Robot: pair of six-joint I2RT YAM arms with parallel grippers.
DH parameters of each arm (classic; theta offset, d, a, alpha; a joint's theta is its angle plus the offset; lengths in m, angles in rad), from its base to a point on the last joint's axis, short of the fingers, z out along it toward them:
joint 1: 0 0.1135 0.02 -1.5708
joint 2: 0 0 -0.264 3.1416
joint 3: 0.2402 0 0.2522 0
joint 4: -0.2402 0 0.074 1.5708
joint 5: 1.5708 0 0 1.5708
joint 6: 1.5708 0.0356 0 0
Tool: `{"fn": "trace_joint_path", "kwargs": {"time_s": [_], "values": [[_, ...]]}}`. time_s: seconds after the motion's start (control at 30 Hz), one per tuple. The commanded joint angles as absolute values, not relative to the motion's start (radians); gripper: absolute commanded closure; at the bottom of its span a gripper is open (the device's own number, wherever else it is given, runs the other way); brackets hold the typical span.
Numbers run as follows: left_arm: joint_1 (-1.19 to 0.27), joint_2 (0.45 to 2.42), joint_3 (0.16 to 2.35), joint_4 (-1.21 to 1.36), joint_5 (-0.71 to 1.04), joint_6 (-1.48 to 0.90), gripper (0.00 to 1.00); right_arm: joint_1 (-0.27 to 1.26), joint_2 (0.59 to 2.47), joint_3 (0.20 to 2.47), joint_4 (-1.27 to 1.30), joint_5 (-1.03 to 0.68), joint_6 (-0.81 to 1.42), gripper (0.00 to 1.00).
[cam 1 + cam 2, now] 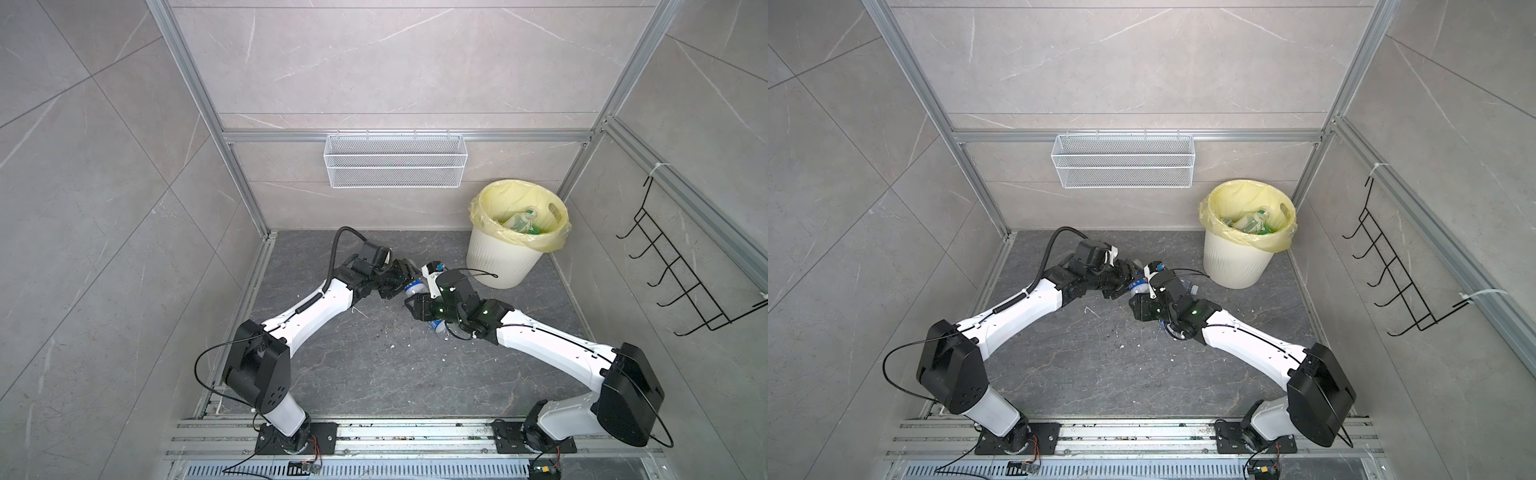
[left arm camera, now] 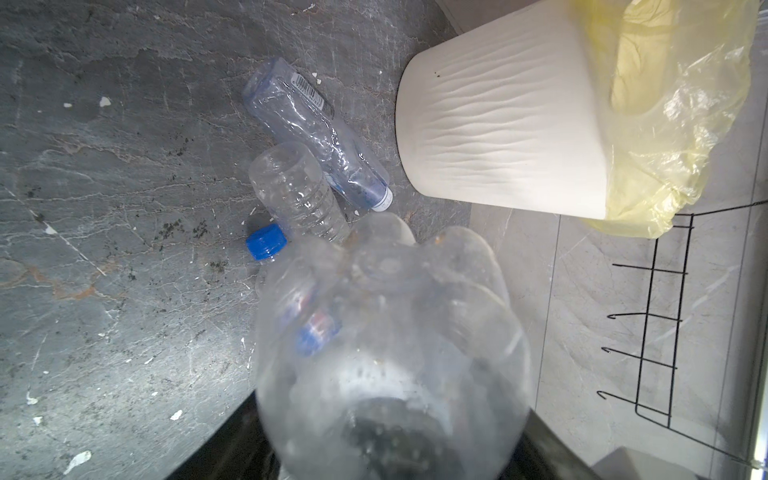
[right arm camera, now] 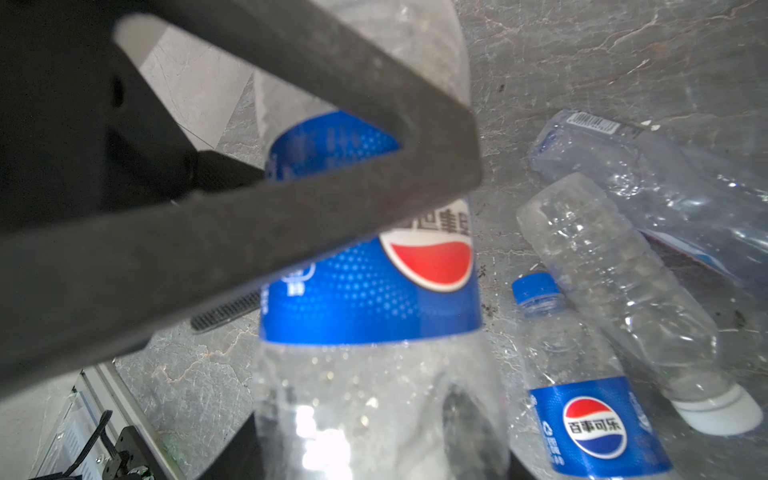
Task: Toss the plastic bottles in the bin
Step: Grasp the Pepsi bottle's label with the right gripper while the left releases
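A clear plastic bottle with a blue label [image 3: 370, 291] hangs between both arms left of the bin [image 1: 498, 266], and shows in both top views [image 1: 415, 286] [image 1: 1138, 286]. My right gripper [image 3: 382, 449] is shut on its upper body. My left gripper [image 2: 390, 449] flanks the bottle's base [image 2: 390, 353]; its grip is hidden by the blurred plastic. One left finger [image 3: 291, 199] crosses the label. Three more bottles lie on the floor: a blue-capped one [image 3: 590, 415], a white-capped one [image 3: 623, 291] and a crushed one [image 3: 665, 174]. Green bottles [image 1: 523, 222] lie in the bin.
A white wire mesh basket [image 1: 395, 160] hangs on the back wall. A black wire hook rack [image 1: 685, 266] sticks out from the right wall. Aluminium posts frame the dark stone floor [image 1: 374, 374]. The bin stands in the far right corner.
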State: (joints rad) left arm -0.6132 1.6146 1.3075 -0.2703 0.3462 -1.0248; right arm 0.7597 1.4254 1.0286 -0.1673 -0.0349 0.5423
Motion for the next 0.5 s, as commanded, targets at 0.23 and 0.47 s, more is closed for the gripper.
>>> {"fn": "trace_joint_path", "kwargs": {"time_s": [0.23, 0.47], "values": [[-0.597, 1.508, 1.325, -0.343, 0.276, -0.986, 0.08, 0.759, 1.358, 1.022, -0.204, 0.015, 0.517, 0.56], [-0.597, 1.427, 1.342, -0.363, 0.228, -0.898, 0.0, 0.757, 1.323, 1.031, -0.25, 0.058, 0.509, 0.58]]}}
